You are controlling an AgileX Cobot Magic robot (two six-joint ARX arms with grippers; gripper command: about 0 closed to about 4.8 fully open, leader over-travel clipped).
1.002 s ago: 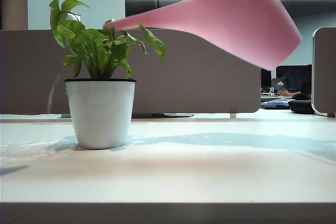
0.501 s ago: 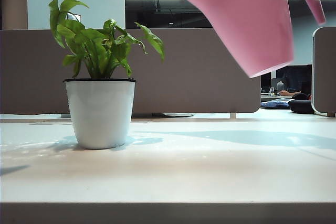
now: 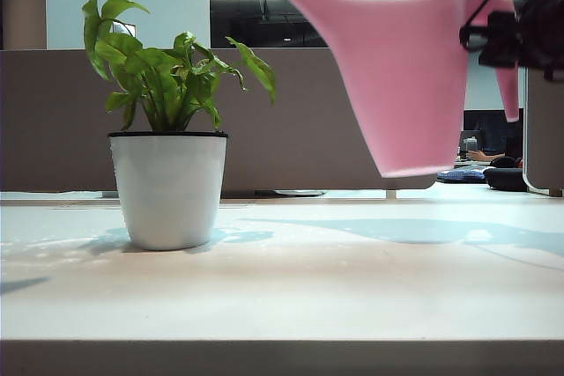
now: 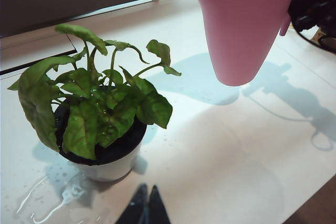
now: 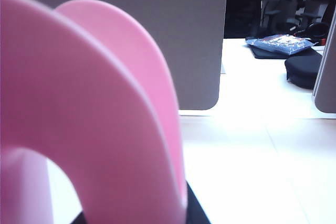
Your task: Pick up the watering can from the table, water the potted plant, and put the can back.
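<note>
The pink watering can [image 3: 414,85] hangs upright in the air, to the right of the potted plant [image 3: 167,182] and well above the table [image 3: 308,288]. Its spout points up and towards the plant. My right gripper [image 3: 507,41] is shut on the can's arched handle [image 5: 105,103], which fills the right wrist view. In the left wrist view the can [image 4: 241,24] hovers beyond the plant [image 4: 100,108]. My left gripper [image 4: 149,186] is shut and empty, high above the table.
Spilled water [image 4: 58,198] lies on the table beside the pot. A grey partition [image 3: 308,129] runs behind the table, and another panel [image 3: 545,121] stands at the right edge. A black bag [image 5: 304,66] and a blue item [image 5: 275,43] lie beyond it.
The can has swung from tipped, spout down over the leaves, back to upright, and has moved right and lower. The left gripper and the plant have stayed still.
</note>
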